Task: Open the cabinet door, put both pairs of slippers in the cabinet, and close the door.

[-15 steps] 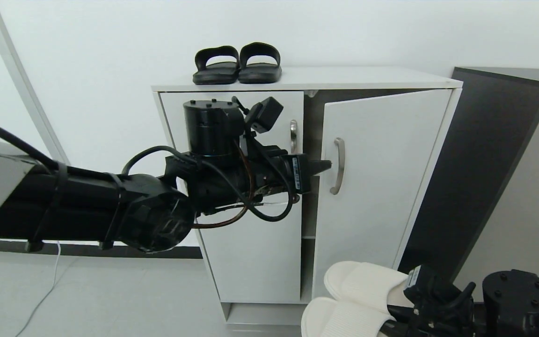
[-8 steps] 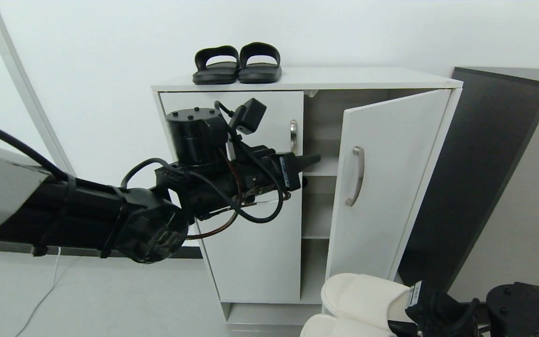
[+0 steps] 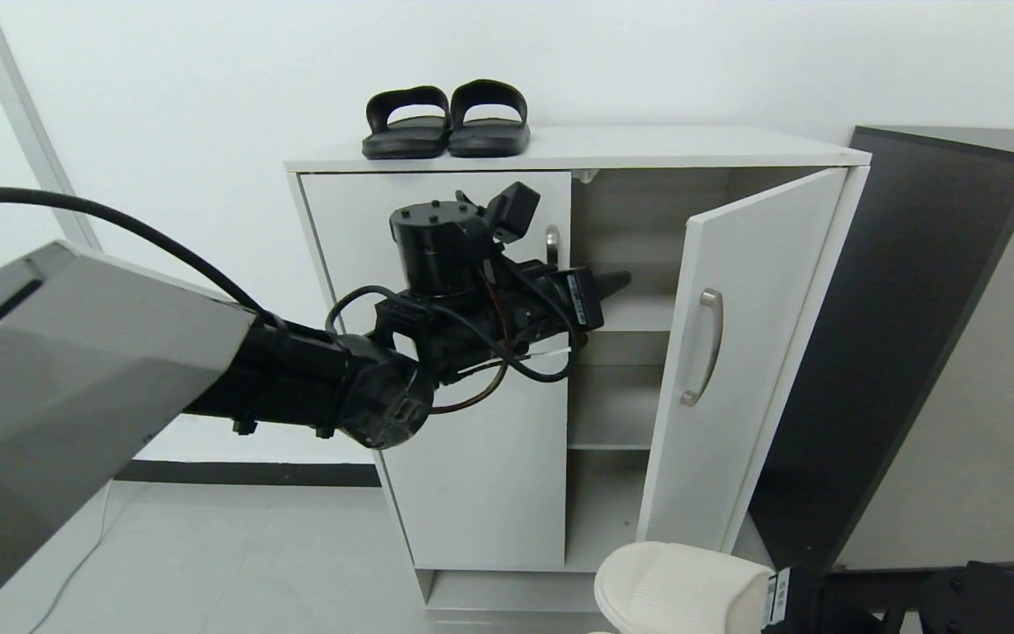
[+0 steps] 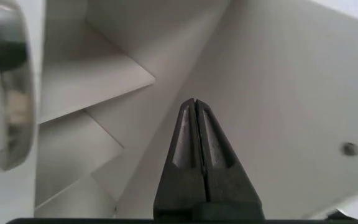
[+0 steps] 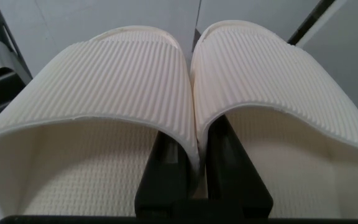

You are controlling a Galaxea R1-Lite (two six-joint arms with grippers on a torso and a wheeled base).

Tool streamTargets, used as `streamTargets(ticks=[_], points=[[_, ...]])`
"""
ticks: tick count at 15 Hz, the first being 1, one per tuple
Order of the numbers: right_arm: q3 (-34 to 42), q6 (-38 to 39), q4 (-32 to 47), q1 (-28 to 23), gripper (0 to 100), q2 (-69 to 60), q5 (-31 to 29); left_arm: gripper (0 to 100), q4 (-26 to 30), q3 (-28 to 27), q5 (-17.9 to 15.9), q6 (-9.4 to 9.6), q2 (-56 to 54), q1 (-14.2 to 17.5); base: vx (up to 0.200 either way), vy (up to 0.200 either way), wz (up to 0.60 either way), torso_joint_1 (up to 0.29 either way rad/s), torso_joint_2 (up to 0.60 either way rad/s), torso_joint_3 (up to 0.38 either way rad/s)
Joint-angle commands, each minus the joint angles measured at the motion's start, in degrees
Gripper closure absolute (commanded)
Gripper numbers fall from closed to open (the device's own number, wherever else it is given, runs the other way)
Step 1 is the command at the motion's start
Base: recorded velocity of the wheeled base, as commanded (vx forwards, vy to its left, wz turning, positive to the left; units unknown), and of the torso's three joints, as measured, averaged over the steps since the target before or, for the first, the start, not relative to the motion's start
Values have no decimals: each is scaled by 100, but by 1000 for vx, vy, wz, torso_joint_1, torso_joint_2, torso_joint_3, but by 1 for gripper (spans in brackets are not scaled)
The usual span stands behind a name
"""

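The white cabinet (image 3: 437, 396) has its right door (image 3: 736, 352) swung partly open, showing shelves (image 3: 617, 409) inside. A black pair of slippers (image 3: 445, 119) sits on the cabinet top. My left gripper (image 3: 617, 283) is shut with nothing in it, its tip at the opening just inside the closed left door's handle (image 3: 551, 245); in the left wrist view the shut gripper (image 4: 195, 107) points at the open door's inner face. My right gripper is shut on the white pair of slippers (image 5: 191, 118), pinching their inner walls together; they sit low in front of the cabinet (image 3: 679, 586).
A dark grey cabinet (image 3: 938, 352) stands right beside the open door. A white wall lies behind and a grey floor (image 3: 208, 563) spreads to the left, with a thin cable on it.
The right door has swung further open. My left gripper left the door handle and moved further into the opening. The white slippers dropped lower in the head view.
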Motion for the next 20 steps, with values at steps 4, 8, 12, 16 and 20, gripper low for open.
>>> streamTargets(ticks=[4, 8, 12, 16, 20], points=[[43, -3, -2, 72, 100, 9, 0, 100, -20, -34, 8, -1, 134, -213, -150, 0, 0, 4, 3, 4], [69, -3, 7, 98, 100, 36, 0, 100, -47, 318, -18, 26, -226, -802, -200, 0, 0, 5, 0, 1], [122, -109, -2, 160, 100, 36, 0, 100, -170, 520, -36, 26, -384, -1180, -200, 0, 0, 0, 0, 8], [-318, 208, -2, -130, 100, 150, -238, 100, -539, 986, 219, 96, -797, -504, -50, 0, 0, 1, -1, 1], [-2128, 1385, 7, -587, 100, 1178, -2373, 100, 955, 2708, 1081, 1010, -3680, 999, 0, 0, 0, 0, 0, 0]])
